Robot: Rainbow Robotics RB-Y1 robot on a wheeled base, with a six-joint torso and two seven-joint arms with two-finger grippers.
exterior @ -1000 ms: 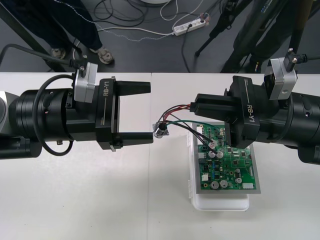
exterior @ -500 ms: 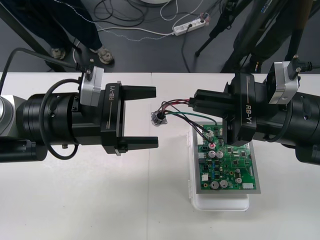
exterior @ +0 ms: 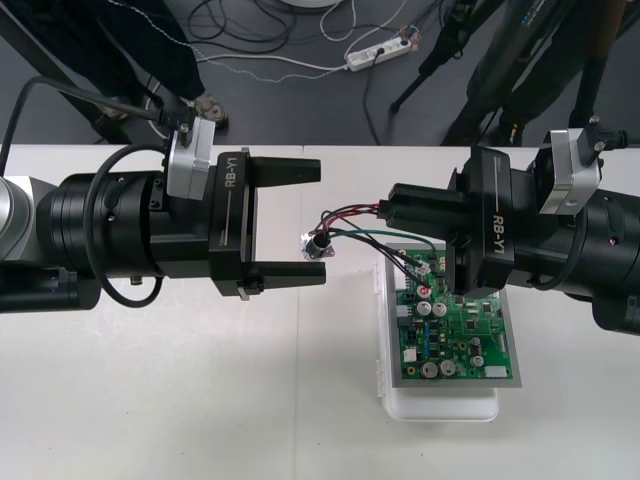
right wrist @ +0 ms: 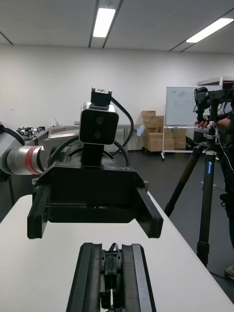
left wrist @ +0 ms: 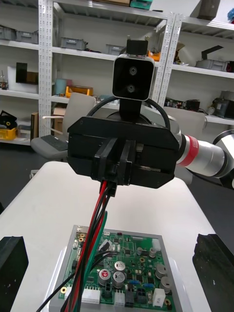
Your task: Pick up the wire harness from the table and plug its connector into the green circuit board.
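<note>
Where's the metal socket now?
In the front view, the socket sits between the fingertips of the open left gripper, on wires from the black plug held by the right gripper, left of the green circuit board.

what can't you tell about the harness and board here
- Plug: front view, right tool shut on it covers part of the green circuit board; what is under the tool, hidden.
- Wire ends: left wrist view, cut off at the bottom edge.
- Socket: front view, too small to tell whether the open left tool touches it.

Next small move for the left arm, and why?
Probably ease the open left gripper forward around the round metal flanged socket. It hangs at the mouth of its jaws, while the right gripper is shut on the black plug of the thin red and black wires.
</note>
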